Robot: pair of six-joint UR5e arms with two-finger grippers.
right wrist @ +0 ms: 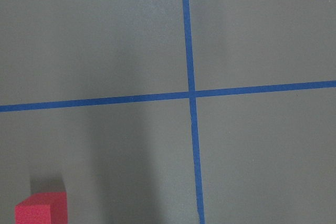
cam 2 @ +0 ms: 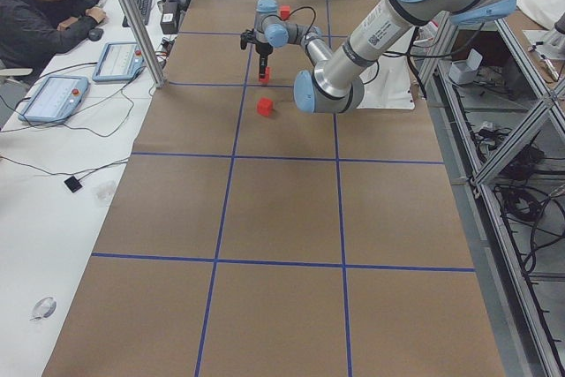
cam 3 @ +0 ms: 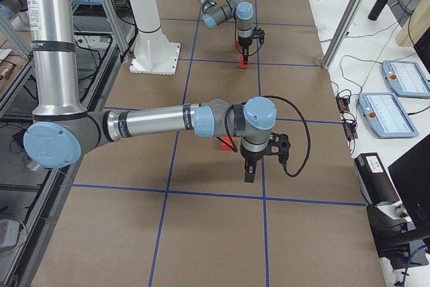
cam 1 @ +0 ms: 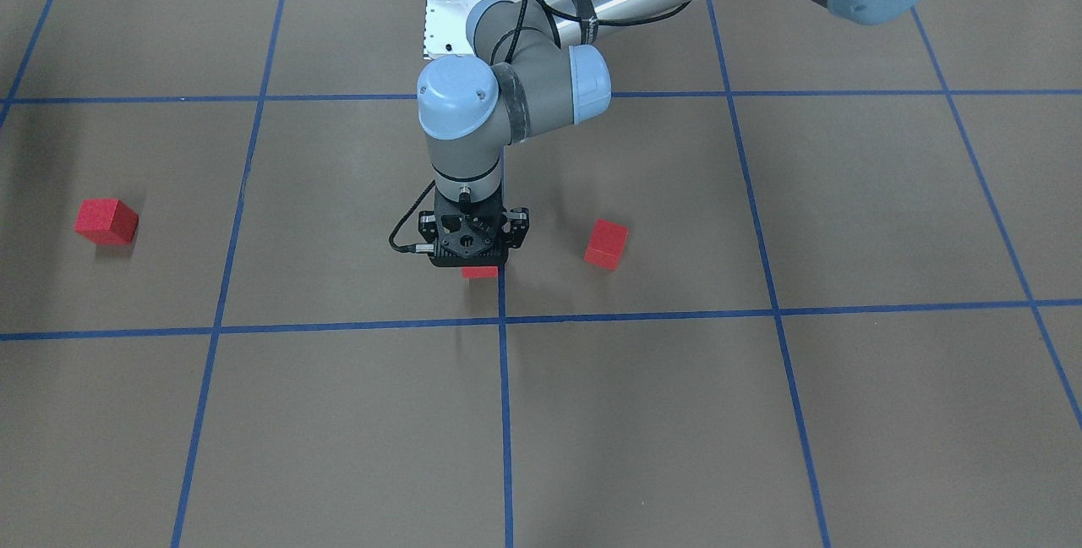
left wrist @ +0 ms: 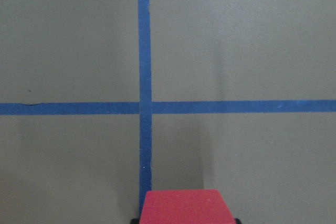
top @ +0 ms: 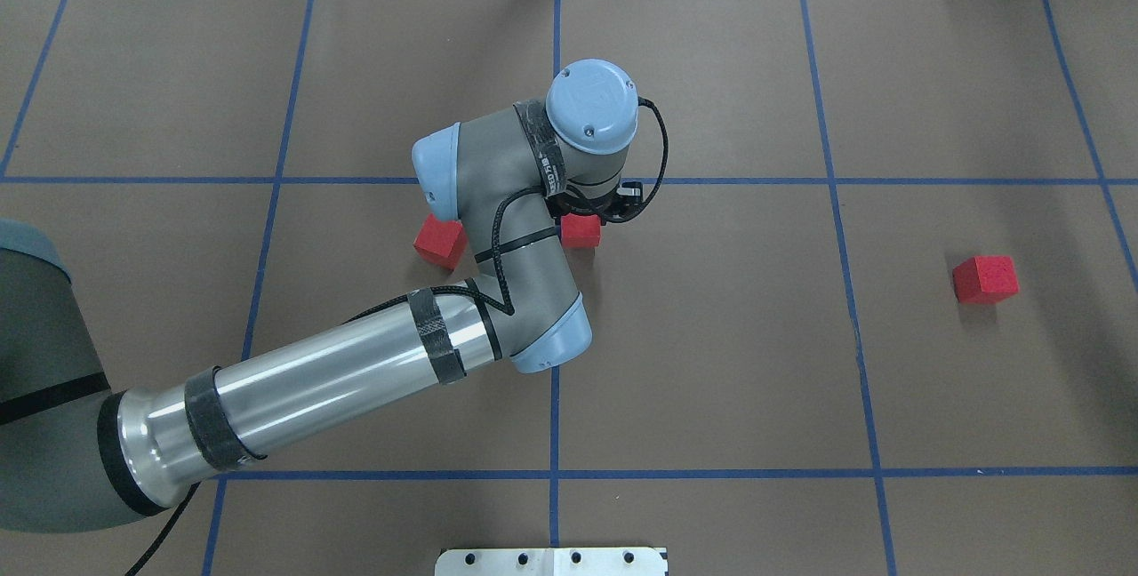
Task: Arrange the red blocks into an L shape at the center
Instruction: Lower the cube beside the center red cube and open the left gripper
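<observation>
**Front-facing view:** The left gripper [cam 1: 472,259] points straight down, just on the robot's side of the centre crossing [cam 1: 502,319]. A red block [cam 1: 479,271] shows beneath it, with one edge against the tape line [cam 1: 501,294] that runs toward the robot. The second red block [cam 1: 606,243] lies near the crossing, toward the robot's left. The third red block [cam 1: 106,221] lies well apart from the crossing, toward the robot's right.

**Overhead view:** The wrist covers the crossing. The three blocks lie apart from one another.

**Left wrist view:** The jaws are opening over the red block, with a dark fingertip at each lower corner. The crossing lies straight ahead.

**Exterior right view:** The right gripper [cam 3: 248,174] hangs over the brown paper [cam 3: 201,247], well apart from the crossing. Its jaw opening cannot be determined.
</observation>
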